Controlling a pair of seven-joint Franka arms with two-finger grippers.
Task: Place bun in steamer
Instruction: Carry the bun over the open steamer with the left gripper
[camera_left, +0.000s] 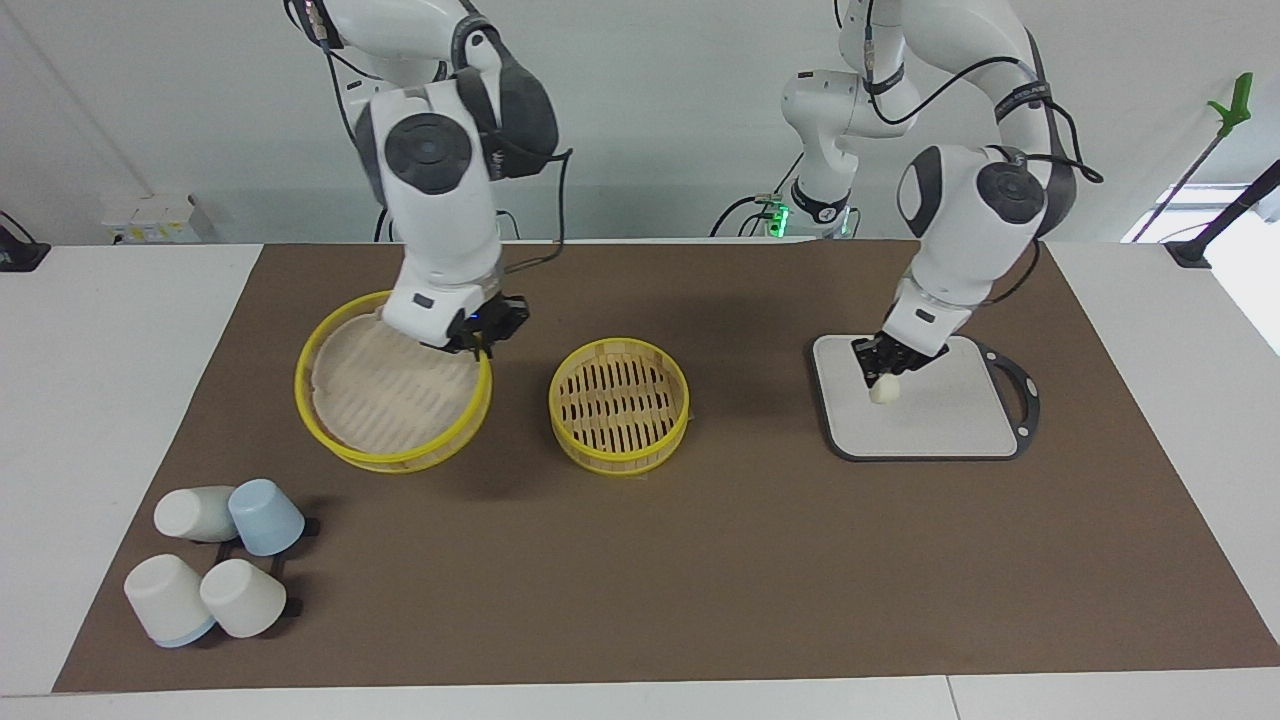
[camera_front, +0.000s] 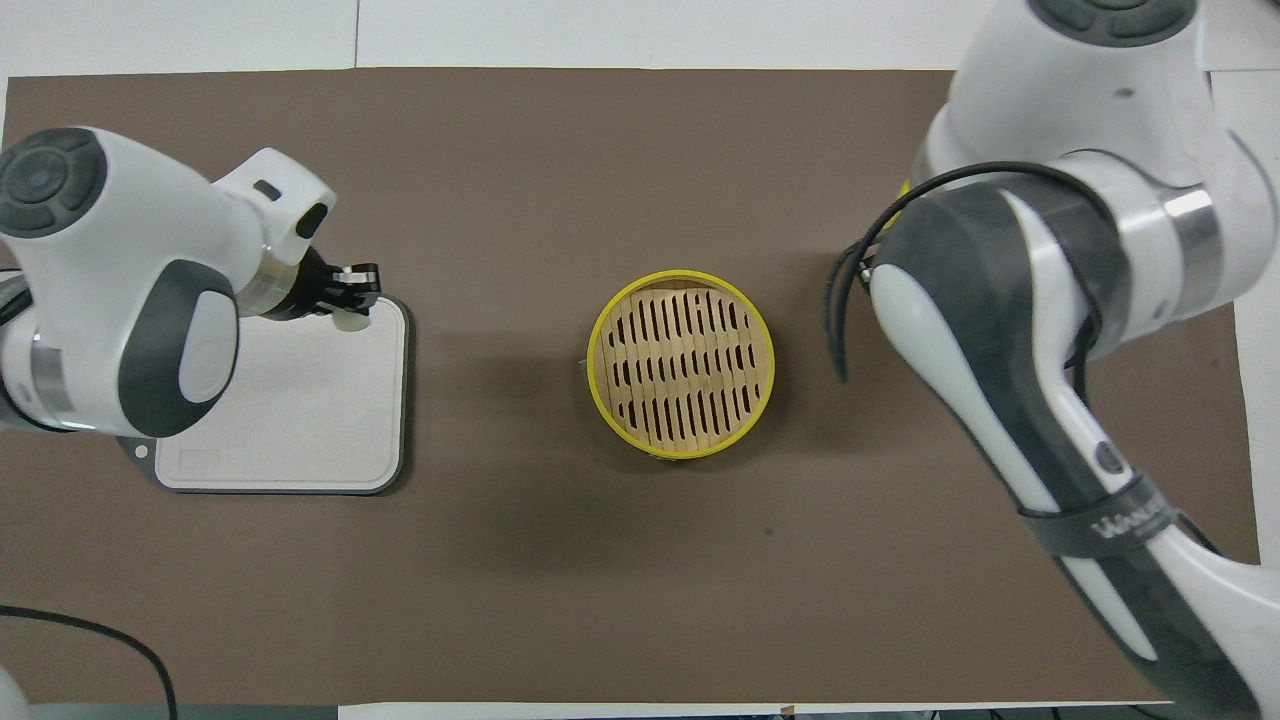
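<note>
My left gripper (camera_left: 884, 378) is over the grey board (camera_left: 950, 420) at the left arm's end of the table, and its fingers are closed on the bun (camera_left: 885, 391), a small cream-white lump that sits at the fingertips well above the board's pale face. From overhead the same gripper (camera_front: 350, 305) shows at the corner of the board (camera_front: 300, 420) that lies farthest from me and toward the table's middle, with the bun (camera_front: 351, 319) peeking out beneath the tips. The steamer (camera_left: 619, 403) stands open in the middle of the brown mat (camera_left: 700, 560), its slatted floor bare; in the overhead view the steamer (camera_front: 681, 363) sits well apart from the board. My right gripper (camera_left: 482, 335) holds the steamer's lid (camera_left: 390, 385) by its yellow rim, gripping the edge toward the steamer, and the lid hangs tilted beside the steamer toward the right arm's end of the table. Four cups (camera_left: 215, 570), white and pale blue, lie clustered on a dark rack at the mat's corner farther from me on that same end.
</note>
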